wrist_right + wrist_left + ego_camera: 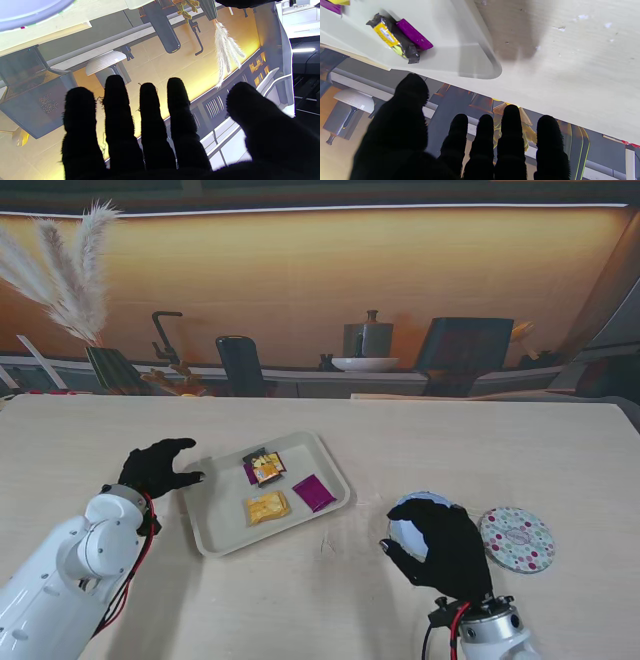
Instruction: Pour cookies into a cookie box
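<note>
Sitting untipped, the tray [215, 525] holds wrapped cookies [267, 507]; left hand [155, 468] spread beside it, right hand [445, 550] half-closed over the open box [408, 520]; pouring remains.

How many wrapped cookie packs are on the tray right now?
4, all on the tray: a black-and-yellow pack and a purple pack at the far side, another purple pack toward the right, an orange-yellow pack nearest me. The far purple one looks partly hidden.
</note>
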### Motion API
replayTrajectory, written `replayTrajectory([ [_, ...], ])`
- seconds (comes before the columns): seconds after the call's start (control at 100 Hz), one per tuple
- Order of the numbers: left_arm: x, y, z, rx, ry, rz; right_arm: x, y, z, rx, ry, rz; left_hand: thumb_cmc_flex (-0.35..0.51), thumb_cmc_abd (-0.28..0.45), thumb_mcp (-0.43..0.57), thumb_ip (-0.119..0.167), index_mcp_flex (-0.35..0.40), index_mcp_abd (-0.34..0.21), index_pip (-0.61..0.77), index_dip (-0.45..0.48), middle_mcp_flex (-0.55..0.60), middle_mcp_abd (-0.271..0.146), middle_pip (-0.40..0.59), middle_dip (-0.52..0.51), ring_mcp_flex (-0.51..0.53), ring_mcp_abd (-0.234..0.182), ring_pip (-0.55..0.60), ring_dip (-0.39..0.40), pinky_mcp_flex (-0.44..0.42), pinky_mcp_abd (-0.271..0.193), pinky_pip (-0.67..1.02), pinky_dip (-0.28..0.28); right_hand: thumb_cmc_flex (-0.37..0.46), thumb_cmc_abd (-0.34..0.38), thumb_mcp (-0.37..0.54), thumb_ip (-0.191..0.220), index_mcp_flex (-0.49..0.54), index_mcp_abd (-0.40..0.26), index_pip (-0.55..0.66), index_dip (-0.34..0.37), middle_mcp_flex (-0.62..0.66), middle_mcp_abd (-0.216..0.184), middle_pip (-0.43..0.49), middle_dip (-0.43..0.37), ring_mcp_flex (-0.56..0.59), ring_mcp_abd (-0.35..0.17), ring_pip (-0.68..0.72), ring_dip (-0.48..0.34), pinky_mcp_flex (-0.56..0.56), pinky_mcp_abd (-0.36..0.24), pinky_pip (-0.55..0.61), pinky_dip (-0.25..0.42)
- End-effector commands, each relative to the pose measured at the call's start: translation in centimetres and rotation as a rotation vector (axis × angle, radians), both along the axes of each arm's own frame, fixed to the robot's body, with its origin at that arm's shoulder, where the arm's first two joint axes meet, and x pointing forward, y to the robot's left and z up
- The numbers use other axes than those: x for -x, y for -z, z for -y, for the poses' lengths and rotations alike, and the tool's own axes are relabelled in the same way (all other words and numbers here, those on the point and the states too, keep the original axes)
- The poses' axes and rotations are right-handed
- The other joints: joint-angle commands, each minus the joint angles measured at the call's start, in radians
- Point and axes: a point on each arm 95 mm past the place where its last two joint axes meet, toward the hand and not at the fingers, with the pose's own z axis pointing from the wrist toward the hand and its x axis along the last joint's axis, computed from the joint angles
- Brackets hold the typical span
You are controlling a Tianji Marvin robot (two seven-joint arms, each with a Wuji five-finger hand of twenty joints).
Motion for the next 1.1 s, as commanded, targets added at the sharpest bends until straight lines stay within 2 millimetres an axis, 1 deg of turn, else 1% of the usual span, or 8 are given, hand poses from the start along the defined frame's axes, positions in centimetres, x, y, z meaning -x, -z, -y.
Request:
replayTrajectory([
  [0.0, -0.2, 0.9, 0.2, 0.016, -0.004, -0.019, 0.1, 0.1, -0.2, -0.001, -0.004, -0.013, -0.025, -0.037, 0.021, -0.032, 0.002, -0.007, 0.020, 0.004, 0.000, -0.027, -0.002, 0.025, -0.005, 0.010, -0.006, 0.017, -0.011, 0.031, -0.003, 0.003, -0.030, 0.026, 0.014, 0.028, 0.003, -0.022, -0.006, 0.003, 0.027, -0.011, 0.004, 0.003, 0.018, 0.023, 0.007, -0.001, -0.009, 0.025, 0.003, 0.001],
  [0.05, -0.5, 1.2, 0.3, 0.015, -0.013, -0.009, 0.1, 0.1, -0.2, -0.002, -0.003, -0.013, -0.030, -0.042, 0.024, -0.033, 0.013, -0.010, 0.036, 0.014, 0.016, -0.026, 0.007, 0.032, 0.005, 0.013, 0.002, 0.021, -0.005, 0.037, 0.001, 0.004, -0.030, 0.025, 0.015, 0.028, 0.005, -0.020, -0.006, 0.003, 0.028, -0.011, 0.004, 0.003, 0.018, 0.025, 0.007, -0.001, -0.009, 0.025, 0.003, 0.001],
  [0.39, -2.3, 3.0, 0.3, -0.023, -0.063, -0.075, 0.0, 0.3, -0.2, -0.004, -0.009, -0.024, -0.040, -0.062, 0.045, -0.034, -0.006, -0.003, 0.066, 0.041, 0.017, -0.022, 0.021, 0.049, 0.009, 0.018, 0.019, 0.032, -0.010, 0.035, 0.000, 0.002, -0.030, 0.027, 0.015, 0.028, 0.009, -0.022, -0.006, 0.003, 0.031, -0.010, 0.004, 0.003, 0.019, 0.023, 0.007, -0.001, -0.008, 0.025, 0.003, 0.002],
  [0.56, -3.2, 3.5, 0.3, -0.037, -0.086, -0.118, -0.1, 0.3, -0.3, -0.007, -0.009, -0.028, -0.058, -0.083, 0.099, -0.045, -0.015, 0.003, 0.142, 0.111, 0.047, -0.023, 0.156, 0.228, 0.031, 0.032, 0.195, 0.178, 0.002, 0.032, 0.035, 0.008, -0.030, 0.027, 0.016, 0.028, 0.013, -0.022, -0.006, 0.004, 0.032, -0.012, 0.003, 0.002, 0.019, 0.023, 0.007, -0.001, -0.009, 0.025, 0.003, 0.002],
  [0.67, -3.7, 3.7, 0.4, -0.036, -0.094, -0.134, -0.1, 0.3, -0.2, -0.004, -0.008, -0.029, -0.060, -0.082, 0.100, -0.045, -0.014, 0.001, 0.157, 0.123, 0.057, -0.011, 0.171, 0.258, 0.034, 0.034, 0.208, 0.194, 0.005, 0.032, 0.042, 0.010, -0.030, 0.027, 0.016, 0.028, 0.014, -0.021, -0.006, 0.004, 0.034, -0.012, 0.002, 0.002, 0.021, 0.024, 0.008, -0.001, -0.007, 0.025, 0.004, 0.002],
  [0.85, -4.4, 3.8, 0.5, -0.045, -0.098, -0.171, -0.2, 0.4, -0.1, -0.010, -0.005, -0.036, -0.061, -0.084, 0.102, -0.046, -0.002, -0.012, 0.194, 0.149, 0.077, -0.027, 0.194, 0.316, 0.038, 0.036, 0.221, 0.215, 0.005, 0.031, 0.050, 0.009, -0.028, 0.027, 0.017, 0.029, 0.016, -0.021, -0.006, 0.004, 0.036, -0.011, 0.002, 0.002, 0.021, 0.025, 0.008, -0.001, -0.008, 0.026, 0.003, 0.002],
  [0.97, -4.6, 4.1, 0.7, -0.041, -0.100, -0.199, -0.3, 0.4, -0.2, -0.009, -0.007, -0.040, -0.052, -0.087, 0.115, -0.045, 0.004, -0.034, 0.278, 0.214, 0.099, -0.033, 0.214, 0.355, 0.046, 0.038, 0.226, 0.224, 0.005, 0.031, 0.051, 0.007, -0.027, 0.028, 0.019, 0.029, 0.018, -0.023, -0.006, 0.004, 0.037, -0.012, 0.002, 0.002, 0.022, 0.023, 0.009, -0.001, -0.007, 0.024, 0.004, 0.002],
  [1.09, -4.7, 4.3, 0.9, -0.029, -0.101, -0.231, -0.3, 0.5, -0.3, -0.008, -0.008, -0.042, -0.025, -0.092, 0.154, -0.041, -0.016, -0.069, 0.425, 0.354, 0.114, -0.049, 0.230, 0.390, 0.046, 0.028, 0.202, 0.207, 0.004, 0.026, 0.033, -0.006, -0.025, 0.029, 0.021, 0.030, 0.021, -0.022, -0.005, 0.005, 0.040, -0.011, 0.003, 0.002, 0.023, 0.024, 0.009, -0.001, -0.006, 0.027, 0.004, 0.002],
])
